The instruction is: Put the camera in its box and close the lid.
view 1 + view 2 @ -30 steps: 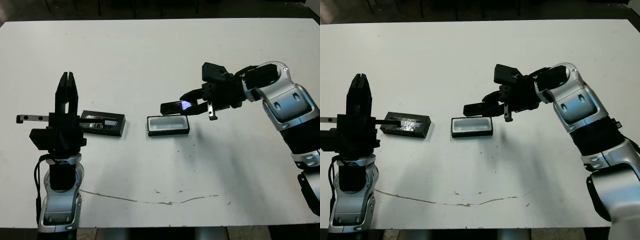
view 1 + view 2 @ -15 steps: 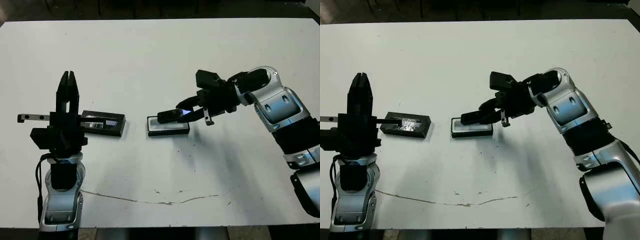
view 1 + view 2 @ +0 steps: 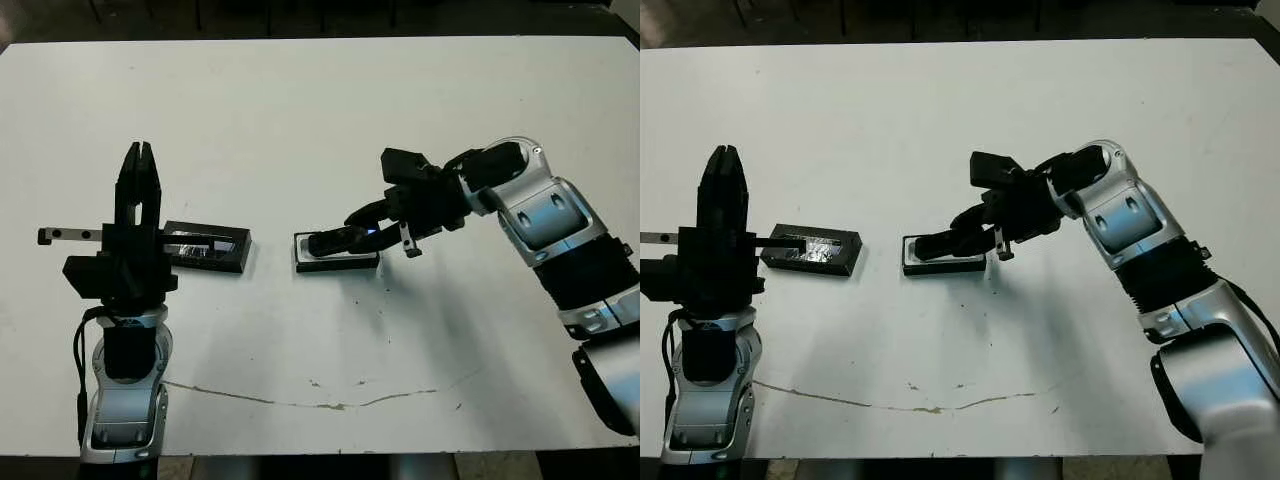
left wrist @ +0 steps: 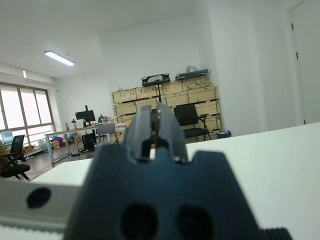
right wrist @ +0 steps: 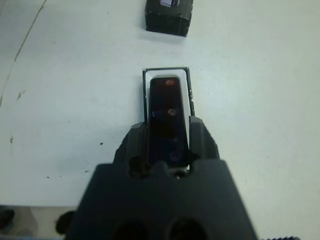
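The camera [image 5: 167, 112], a slim black bar, is held lengthwise between the fingers of my right gripper [image 3: 348, 237], which is shut on it. The camera lies low over the box [image 3: 366, 262], a small tray with a white rim [image 5: 145, 94], and lines up with its opening; I cannot tell whether it touches the lining. The lid [image 3: 205, 247], flat and black with a shiny panel, lies on the table to the left of the box, also seen as the lid [image 5: 169, 15] beyond the box. My left gripper [image 3: 134, 160] points upward, shut and empty, just left of the lid.
The white table [image 3: 320, 120] carries a thin dark scratch line [image 3: 300, 400] near its front edge. The left wrist view shows an office room with desks, chairs and stacked crates beyond the table.
My right gripper has moved left and down with the camera, from above the box's right end to low over the box. The left arm has not moved.
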Available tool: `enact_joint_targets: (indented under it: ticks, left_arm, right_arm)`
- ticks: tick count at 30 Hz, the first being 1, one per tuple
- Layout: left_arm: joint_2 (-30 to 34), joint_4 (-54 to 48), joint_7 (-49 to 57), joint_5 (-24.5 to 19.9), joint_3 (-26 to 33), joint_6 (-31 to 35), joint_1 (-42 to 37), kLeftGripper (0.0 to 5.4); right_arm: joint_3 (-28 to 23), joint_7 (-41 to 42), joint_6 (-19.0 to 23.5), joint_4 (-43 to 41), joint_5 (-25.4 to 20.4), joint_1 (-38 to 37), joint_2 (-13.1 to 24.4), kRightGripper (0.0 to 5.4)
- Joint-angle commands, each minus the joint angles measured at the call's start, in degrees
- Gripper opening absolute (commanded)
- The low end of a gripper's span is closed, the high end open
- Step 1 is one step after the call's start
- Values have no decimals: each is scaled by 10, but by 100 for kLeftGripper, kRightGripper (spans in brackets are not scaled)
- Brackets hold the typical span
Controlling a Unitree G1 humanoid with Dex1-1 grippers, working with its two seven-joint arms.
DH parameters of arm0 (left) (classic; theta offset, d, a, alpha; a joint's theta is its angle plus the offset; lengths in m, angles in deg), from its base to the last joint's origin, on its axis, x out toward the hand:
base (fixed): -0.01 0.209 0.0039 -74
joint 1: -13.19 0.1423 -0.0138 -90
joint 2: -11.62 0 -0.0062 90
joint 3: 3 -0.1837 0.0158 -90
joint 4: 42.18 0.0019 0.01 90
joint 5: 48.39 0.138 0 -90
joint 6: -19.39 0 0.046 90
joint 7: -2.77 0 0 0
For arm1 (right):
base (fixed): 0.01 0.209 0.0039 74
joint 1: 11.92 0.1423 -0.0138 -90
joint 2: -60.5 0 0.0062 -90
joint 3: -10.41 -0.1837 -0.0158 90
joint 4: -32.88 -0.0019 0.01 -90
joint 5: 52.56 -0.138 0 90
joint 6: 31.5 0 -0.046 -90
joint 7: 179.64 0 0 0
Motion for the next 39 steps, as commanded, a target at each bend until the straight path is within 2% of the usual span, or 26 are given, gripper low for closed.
enact_joint_targets:
  ticks: [1, 14, 24, 28, 30, 34, 36, 39]
  left_arm:
    - [0, 3, 3, 0, 0, 10, 10, 0]
    - [3, 12, 0, -5, 0, -4, 11, 0]
    - [2, 12, 1, -1, -1, -5, 13, 0]
    - [3, 14, 4, 4, 1, -9, 12, 0]
    - [4, 15, 3, 3, 1, -11, 12, 0]
    - [2, 11, 4, 2, 1, -4, 13, 0]
    - [1, 11, 4, 1, 0, -2, 14, 0]
    - [2, 13, 4, 3, 0, -6, 13, 0]
  right_arm:
    - [13, 0, -8, 12, 15, -4, -6, 72]
    - [21, -11, -40, 64, 46, 3, -42, 72]
    - [13, -24, -35, 91, 43, 6, -72, 72]
    - [4, -39, -32, 79, 45, 0, -71, 72]
    - [0, -23, -33, 79, 39, 7, -64, 110]
    - [-11, 20, -119, 107, 27, 27, -48, 179]
    - [-19, 31, -138, 117, 25, 40, -41, 214]
    - [-26, 47, -142, 115, 32, 60, -23, 268]
